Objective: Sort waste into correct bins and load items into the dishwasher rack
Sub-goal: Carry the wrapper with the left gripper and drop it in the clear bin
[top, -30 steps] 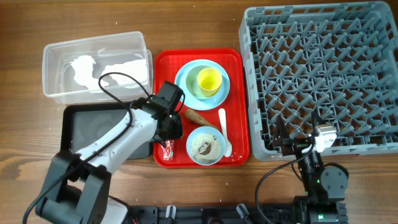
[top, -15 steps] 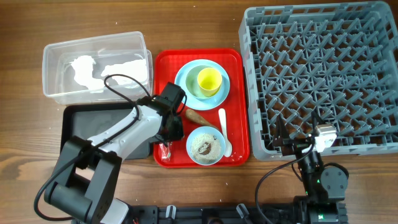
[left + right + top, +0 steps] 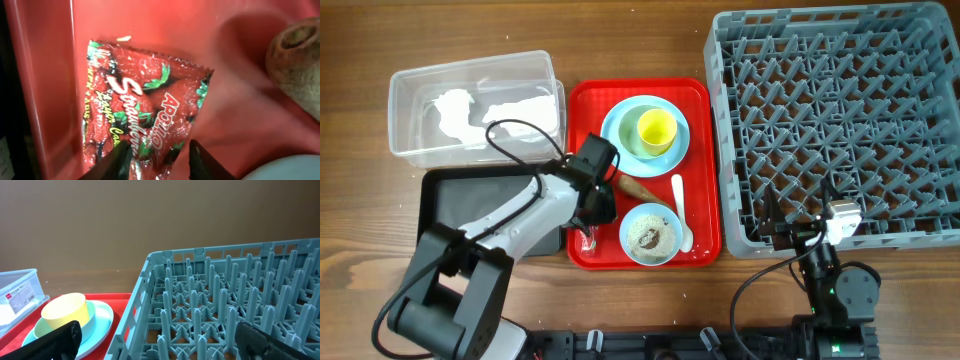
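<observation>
Looking down from overhead, you have the desk (image 3: 360, 270) under everything, and the rack (image 3: 830, 120) takes up the right side of the frame. The tub (image 3: 405, 100) sits at upper left with the tissue (image 3: 455, 108) lying inside it. Below the tub, at lower left, is the black tray (image 3: 470, 200). The red tray (image 3: 585, 110) lies in the centre, between those two and the rack.

Your left arm (image 3: 520, 215) comes up from the bottom left, crosses the black tray and ends over the red tray's lower-left corner. Your right arm (image 3: 825, 270) sits at bottom right, just below the rack's near edge. Its jaws are spread wide with nothing between them, and its wrist view looks across the rack.

On the red tray, the plate (image 3: 615, 130) is in the upper half, with the cup (image 3: 655, 128) standing upright on it. The bowl (image 3: 628, 222) is in the lower half and holds the crumbs (image 3: 648, 236). The spoon (image 3: 679, 208) lies along the bowl's right side, close to the tray's right edge. The stick (image 3: 640, 188) lies slanted between plate and bowl, just right of the left wrist.

The wrapper (image 3: 145, 120) lies on the red tray by its left rim. In the left wrist view it fills the middle of the frame. The left jaws stand partly apart, one tip on each side of the wrapper's lower end. They are not yet squeezing it.
</observation>
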